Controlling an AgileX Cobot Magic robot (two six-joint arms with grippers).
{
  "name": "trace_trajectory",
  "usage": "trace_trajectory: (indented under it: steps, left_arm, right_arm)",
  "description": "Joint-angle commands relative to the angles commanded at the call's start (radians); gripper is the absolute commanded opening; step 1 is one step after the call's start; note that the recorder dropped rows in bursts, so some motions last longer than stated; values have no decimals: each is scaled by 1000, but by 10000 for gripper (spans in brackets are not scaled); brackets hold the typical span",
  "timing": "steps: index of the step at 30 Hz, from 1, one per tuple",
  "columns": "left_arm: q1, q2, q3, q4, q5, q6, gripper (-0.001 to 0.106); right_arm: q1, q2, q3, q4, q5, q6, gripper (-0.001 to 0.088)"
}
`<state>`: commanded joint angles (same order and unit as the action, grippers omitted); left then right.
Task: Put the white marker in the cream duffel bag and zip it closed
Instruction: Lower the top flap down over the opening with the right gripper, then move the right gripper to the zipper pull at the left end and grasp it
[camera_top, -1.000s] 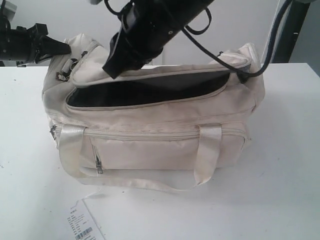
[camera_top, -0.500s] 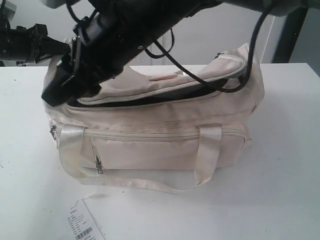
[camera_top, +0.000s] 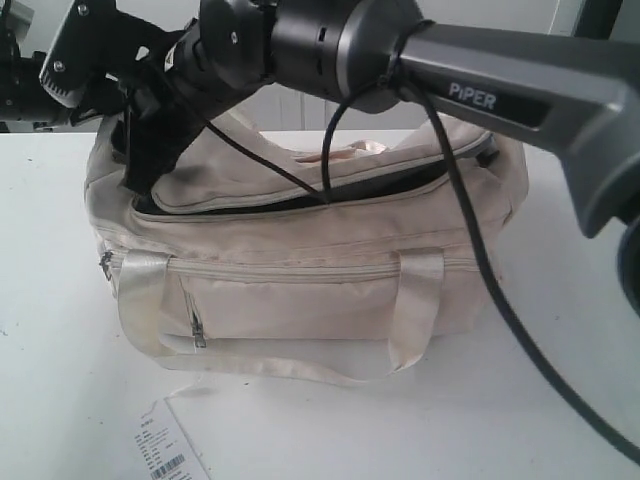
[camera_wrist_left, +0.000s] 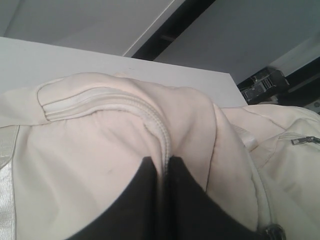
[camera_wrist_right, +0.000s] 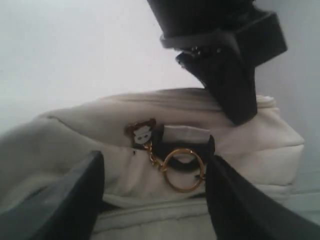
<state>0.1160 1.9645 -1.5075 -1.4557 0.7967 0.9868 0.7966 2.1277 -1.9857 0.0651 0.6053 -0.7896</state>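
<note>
The cream duffel bag (camera_top: 300, 290) stands on the white table, and its top opening shows as a narrow dark slit under the flap. My left gripper (camera_wrist_left: 161, 162) is shut at the bag's zipper seam at the left end; in the exterior view the left gripper (camera_top: 112, 108) is mostly hidden behind the right arm. My right gripper (camera_wrist_right: 155, 157) reaches across to that same end, with the right gripper (camera_top: 145, 165) low over the flap. Its jaws are open, one on each side of the gold ring charm (camera_wrist_right: 182, 170), and not touching it. The white marker is out of view.
The right arm (camera_top: 480, 90) stretches over the whole bag from the right. A white barcoded paper tag (camera_top: 165, 450) lies on the table (camera_top: 560, 330) near the front left. The bag's handle (camera_top: 415, 300) hangs down its front side.
The right arm swept left across the bag top to its left end, the flap dropped from wide open to a slit, and the right jaws opened. The left gripper stayed put.
</note>
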Motion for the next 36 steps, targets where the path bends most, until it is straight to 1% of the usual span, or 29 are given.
trace_trajectory:
  steps: [4,10,14,19,20,22,26,27,28,34,36]
  left_arm:
    - [0,0,0,0,6,0,3]
    - [0,0,0,0,11,0,3]
    - [0,0,0,0,16,0,3]
    - [0,0,0,0,24,0,3]
    - [0,0,0,0,24,0,3]
    - [0,0,0,0,25,4,3]
    - [0,0,0,0,26,6,3]
    - [0,0,0,0,26,6,3]
    - [0,0,0,0,26,6,3]
    - [0,0,0,0,28,12,3]
    - [0,0,0,0,30,12,3]
  right_arm:
    - [0,24,-8,-53,-55,-3,599]
    - [0,69,-19,-172,-92,-40,600]
    - [0,87,-19,-178,-147,-45,595]
    - [0,108,-19,-223,-172,-47,524]
    - [0,113,-19,-223,-177,-47,503]
    - [0,119,-19,-224,-180,-47,422]
    - [0,124,-19,-224,-176,-47,131]
    - [0,124,-19,-224,-165,-47,43]
    - [0,122,-19,-224,-157,-47,1]
    - [0,83,-19,-212,-98,-28,0]
    - [0,69,-19,-212,-98,7,0]
